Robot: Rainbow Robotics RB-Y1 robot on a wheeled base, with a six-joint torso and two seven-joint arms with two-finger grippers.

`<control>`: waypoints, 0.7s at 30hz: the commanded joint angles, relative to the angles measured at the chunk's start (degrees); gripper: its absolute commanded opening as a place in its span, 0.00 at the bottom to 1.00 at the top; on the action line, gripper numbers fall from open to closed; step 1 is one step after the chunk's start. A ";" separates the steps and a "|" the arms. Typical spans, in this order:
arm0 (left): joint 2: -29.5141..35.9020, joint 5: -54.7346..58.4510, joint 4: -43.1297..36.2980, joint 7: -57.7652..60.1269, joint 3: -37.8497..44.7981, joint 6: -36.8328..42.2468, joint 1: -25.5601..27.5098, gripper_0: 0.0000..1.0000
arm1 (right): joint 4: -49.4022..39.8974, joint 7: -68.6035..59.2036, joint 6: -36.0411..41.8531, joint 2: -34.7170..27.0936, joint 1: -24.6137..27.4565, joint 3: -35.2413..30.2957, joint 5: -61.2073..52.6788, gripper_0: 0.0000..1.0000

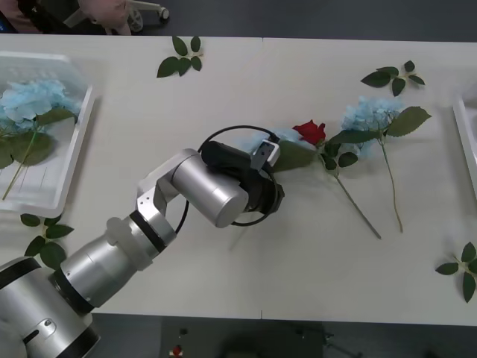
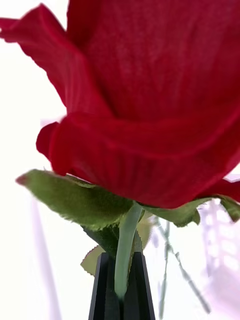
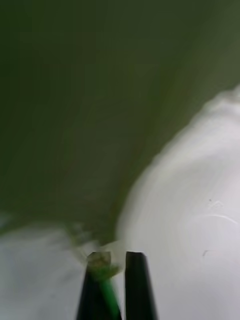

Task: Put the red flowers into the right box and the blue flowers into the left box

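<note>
My left gripper (image 1: 272,173) reaches to the table's middle, over a blue flower (image 1: 262,139) that its wrist mostly hides. In the left wrist view its black fingers (image 3: 140,285) are shut on a thin green stem (image 3: 106,292), with a big blurred green leaf (image 3: 90,110) behind. My right gripper (image 2: 122,295) is shut on the stem of a red flower (image 2: 150,100), held upright against a white background. Another red flower (image 1: 309,132) and a second blue flower (image 1: 370,113) lie on the table right of centre. The left box (image 1: 78,145) holds blue flowers (image 1: 33,101). The right box (image 1: 463,138) shows as a rim at the right edge.
Loose green leaf sprigs lie at the back (image 1: 181,58), back right (image 1: 393,76), front left (image 1: 45,239) and front right (image 1: 462,268). The two lying flowers' stems (image 1: 358,209) run toward the front edge.
</note>
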 commanded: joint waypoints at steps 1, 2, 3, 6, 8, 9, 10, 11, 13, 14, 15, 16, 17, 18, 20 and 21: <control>7.96 1.27 -12.10 3.31 1.45 6.47 -2.47 0.00 | 5.51 5.94 -4.99 2.83 -1.69 -0.99 2.59 0.00; 10.07 2.58 -15.18 3.48 2.24 9.02 -2.82 0.00 | 6.82 6.55 -5.87 3.36 -1.69 -0.91 3.38 0.00; 13.23 4.52 -19.05 3.66 2.94 12.18 -3.35 0.00 | 8.32 6.82 -7.10 3.97 -1.69 -0.99 4.17 0.00; 21.58 8.91 -27.92 4.01 4.61 20.09 -4.67 0.00 | 10.69 7.08 -9.04 4.94 -1.69 -0.38 5.40 0.00; 30.90 11.73 -36.45 3.57 7.60 27.91 -4.76 0.00 | 11.75 7.08 -11.76 5.03 -1.69 2.08 5.75 0.00; 35.21 13.13 -39.08 2.95 8.74 29.93 -4.76 0.00 | 12.01 6.73 -12.99 4.94 -1.69 3.22 5.75 0.00; 41.36 15.86 -42.16 1.11 10.15 31.96 -4.76 0.00 | 12.45 6.64 -14.57 4.94 -1.69 4.37 5.84 0.00; 44.35 17.09 -43.22 0.23 10.59 32.84 -4.76 0.00 | 12.71 6.64 -15.28 5.03 -1.69 4.89 5.75 0.00; 54.54 20.51 -44.62 -2.85 11.11 34.33 -4.76 0.00 | 13.50 6.47 -17.04 5.03 -1.78 6.12 5.57 0.00; 59.82 22.10 -44.18 -4.08 11.20 34.07 -4.23 0.00 | 13.59 6.47 -17.65 5.03 -1.78 6.21 5.57 0.06; 64.04 23.24 -43.30 -5.31 11.11 33.63 -3.61 0.00 | 13.59 6.82 -17.91 5.03 -1.78 6.21 5.49 0.25; 66.58 23.50 -42.42 -6.10 11.20 33.63 -2.82 0.00 | 13.68 6.91 -18.00 5.03 -1.78 6.21 5.31 0.40; 67.99 23.41 -41.81 -6.71 11.29 33.63 -2.12 0.00 | 13.59 6.91 -18.00 5.03 -1.78 6.21 5.31 0.48; 70.80 22.62 -40.32 -8.21 11.29 33.45 -0.36 0.00 | 13.59 7.08 -18.09 5.03 -1.78 6.21 5.05 0.64; 74.32 18.93 -38.03 -10.85 11.20 31.34 4.03 0.00 | 13.59 7.34 -18.00 5.03 -1.69 6.21 4.61 0.78; 75.46 16.12 -36.80 -11.64 11.20 29.23 6.32 0.00 | 13.59 7.61 -18.00 5.03 -1.69 6.21 3.73 0.81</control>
